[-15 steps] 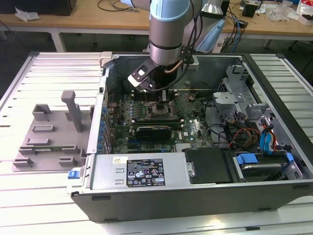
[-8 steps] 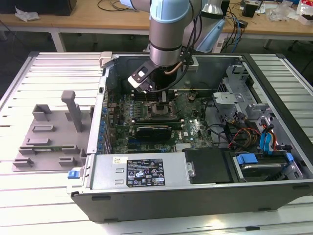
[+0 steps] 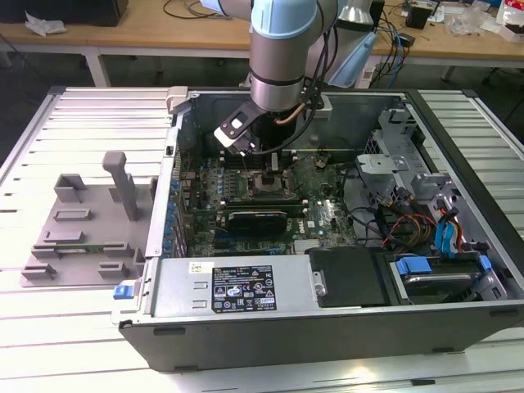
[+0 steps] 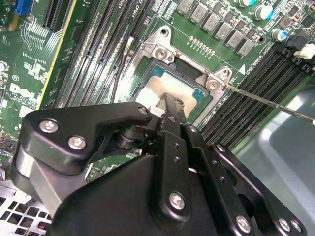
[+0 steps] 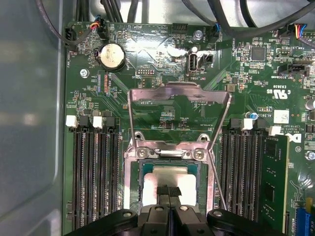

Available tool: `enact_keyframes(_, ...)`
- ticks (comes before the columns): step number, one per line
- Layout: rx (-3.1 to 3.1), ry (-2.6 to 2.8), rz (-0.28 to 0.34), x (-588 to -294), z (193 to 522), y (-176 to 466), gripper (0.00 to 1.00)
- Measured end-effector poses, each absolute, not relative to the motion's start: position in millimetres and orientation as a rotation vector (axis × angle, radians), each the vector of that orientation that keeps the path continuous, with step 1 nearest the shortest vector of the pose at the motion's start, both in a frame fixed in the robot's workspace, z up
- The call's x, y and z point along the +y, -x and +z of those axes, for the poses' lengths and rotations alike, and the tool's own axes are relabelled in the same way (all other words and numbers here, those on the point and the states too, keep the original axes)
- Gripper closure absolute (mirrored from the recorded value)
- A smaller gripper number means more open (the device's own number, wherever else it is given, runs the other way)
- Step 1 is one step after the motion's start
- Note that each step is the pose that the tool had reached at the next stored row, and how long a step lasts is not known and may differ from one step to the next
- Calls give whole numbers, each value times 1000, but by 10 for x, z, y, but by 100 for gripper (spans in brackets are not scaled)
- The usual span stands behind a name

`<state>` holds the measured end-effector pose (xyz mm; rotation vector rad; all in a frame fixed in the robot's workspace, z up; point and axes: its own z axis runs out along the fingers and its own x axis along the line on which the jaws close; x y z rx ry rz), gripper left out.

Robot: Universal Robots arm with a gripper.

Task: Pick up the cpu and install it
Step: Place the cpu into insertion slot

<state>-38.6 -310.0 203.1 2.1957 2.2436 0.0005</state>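
Exterior view: one arm (image 3: 282, 49) reaching down into one open computer case (image 3: 327, 303), gripper (image 3: 270, 162) low over the motherboard (image 3: 327, 214). One grey tray (image 3: 82, 237) on the slatted table (image 3: 98, 123), outside the case on the exterior view's left.

Second wrist view: one cpu (image 4: 156, 89) lying flat in one socket (image 4: 162, 51). Gripper (image 4: 172, 105) narrow, fingers pressed together, tips down at the silver top. One thin lever (image 4: 266, 101) sticking out beside the socket.

First wrist view: cpu (image 5: 170, 173) seated in the socket, closed tips over it. One load plate (image 5: 179, 105) flipped open; one coin battery (image 5: 111, 55) beyond it; one memory module (image 5: 274, 182) in a slot.
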Motion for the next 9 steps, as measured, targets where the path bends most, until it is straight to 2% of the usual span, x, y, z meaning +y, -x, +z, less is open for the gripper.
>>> enact_keyframes(6,2244,-2196,4,-3098,2043,385,89)
enact_keyframes(9,2244,-2196,3,-3098,2151,385,89)
